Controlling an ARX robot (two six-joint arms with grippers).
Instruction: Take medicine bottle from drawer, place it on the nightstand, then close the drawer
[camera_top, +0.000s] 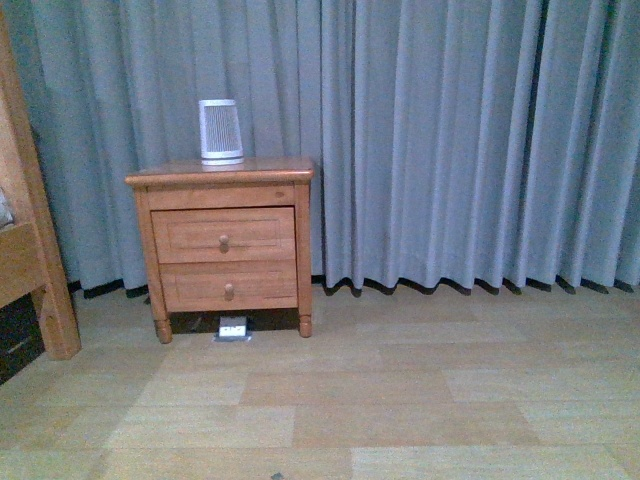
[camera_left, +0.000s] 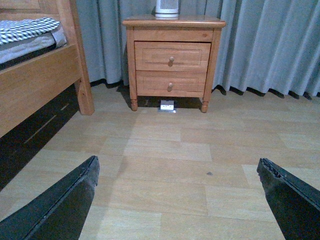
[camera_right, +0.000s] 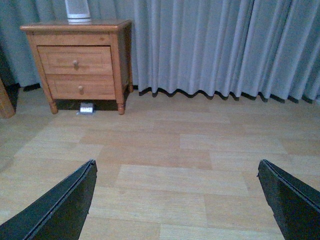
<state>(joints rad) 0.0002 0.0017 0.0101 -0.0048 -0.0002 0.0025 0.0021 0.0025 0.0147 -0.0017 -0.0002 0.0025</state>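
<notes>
The task is judged to be at its very start: the drawer (camera_top: 190, 232), the upper of two in the nightstand (camera_top: 280, 168), is seen fully shut, as is the lower drawer (camera_top: 190, 288). The medicine bottle therefore cannot be seen and is presumed to lie inside the upper one. Nothing is carried on the nightstand's top but a ribbed white-grey device (camera_top: 220, 131), which is set about midway along the top, toward its back edge. The left hand (camera_left: 177, 161) and the right hand (camera_right: 176, 162) are both shown spread wide with nothing between the fingers, over bare floor (camera_right: 165, 145) and well apart from the nightstand. The next move is judged to call for an approach to the nightstand and a pinch on the round knob (camera_top: 224, 241) at the middle of the drawer front, followed by a straight pull outward. No brand, label or writing can be read; a small white object (camera_top: 233, 327) on the floor under the nightstand is too small for any marking to be made out.
</notes>
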